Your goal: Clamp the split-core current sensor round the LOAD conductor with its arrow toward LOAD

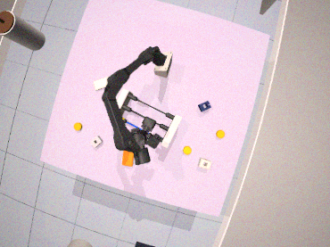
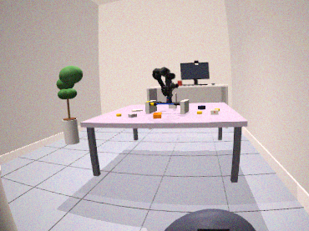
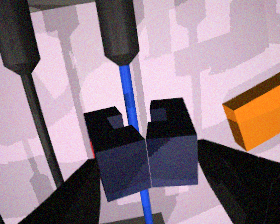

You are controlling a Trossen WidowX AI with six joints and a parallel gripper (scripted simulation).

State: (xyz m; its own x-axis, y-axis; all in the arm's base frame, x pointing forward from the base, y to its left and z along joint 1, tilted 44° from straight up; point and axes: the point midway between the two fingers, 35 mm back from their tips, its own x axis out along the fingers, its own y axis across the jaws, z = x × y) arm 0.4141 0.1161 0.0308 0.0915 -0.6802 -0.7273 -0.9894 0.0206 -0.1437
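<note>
My gripper (image 1: 149,134) (image 3: 147,157) is shut on the dark navy sensor (image 3: 172,159). In the wrist view its two notched halves meet along the near seam, with a gap between them at the far side. The blue conductor (image 1: 131,124) (image 2: 164,103) (image 3: 125,82) runs in line with that gap, passes behind the sensor and shows again below it. I cannot tell whether it lies inside the jaws. A black conductor (image 3: 41,120) runs to its left. A small yellow marker (image 1: 123,119) is at the blue conductor's far-left end. No lettering or arrow is readable.
White end blocks (image 1: 171,132) (image 2: 184,107) hold the conductors, with dark sleeves (image 3: 117,32) at their ends. An orange block (image 1: 127,158) (image 2: 157,115) (image 3: 260,117) lies close by. A navy block (image 1: 204,106), yellow discs (image 1: 187,150) and small pale blocks (image 1: 204,163) lie further out.
</note>
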